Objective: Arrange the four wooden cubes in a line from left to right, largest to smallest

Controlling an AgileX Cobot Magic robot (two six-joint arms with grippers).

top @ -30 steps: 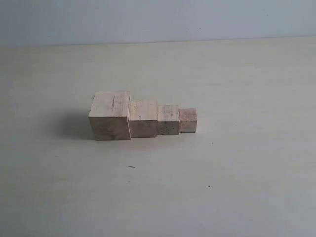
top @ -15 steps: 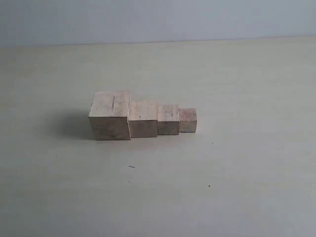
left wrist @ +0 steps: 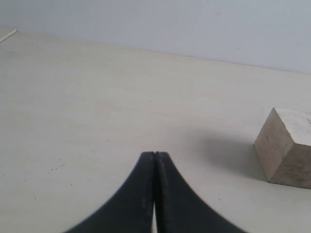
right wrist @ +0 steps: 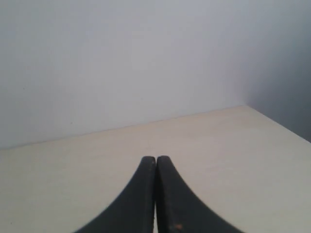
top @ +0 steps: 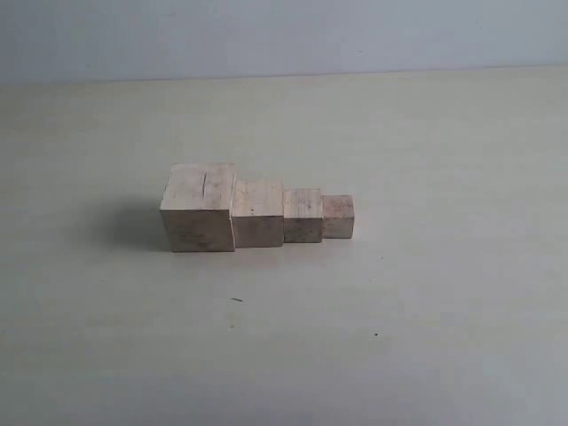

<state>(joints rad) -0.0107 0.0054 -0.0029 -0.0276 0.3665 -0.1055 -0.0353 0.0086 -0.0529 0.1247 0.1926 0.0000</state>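
Observation:
Four pale wooden cubes stand touching in a row on the table in the exterior view. The largest cube (top: 199, 207), with a thin slit on top, is at the left. To its right come the second cube (top: 258, 213), the third cube (top: 303, 215) and the smallest cube (top: 337, 216). No arm shows in the exterior view. In the left wrist view my left gripper (left wrist: 155, 154) is shut on nothing, with the largest cube (left wrist: 287, 146) a good way off. My right gripper (right wrist: 155, 158) is shut and empty, and no cube shows in its view.
The pale table (top: 417, 311) stretches around the row on all sides. A grey wall (top: 284, 35) stands behind it. The right wrist view shows the table's corner (right wrist: 245, 107) where two walls meet.

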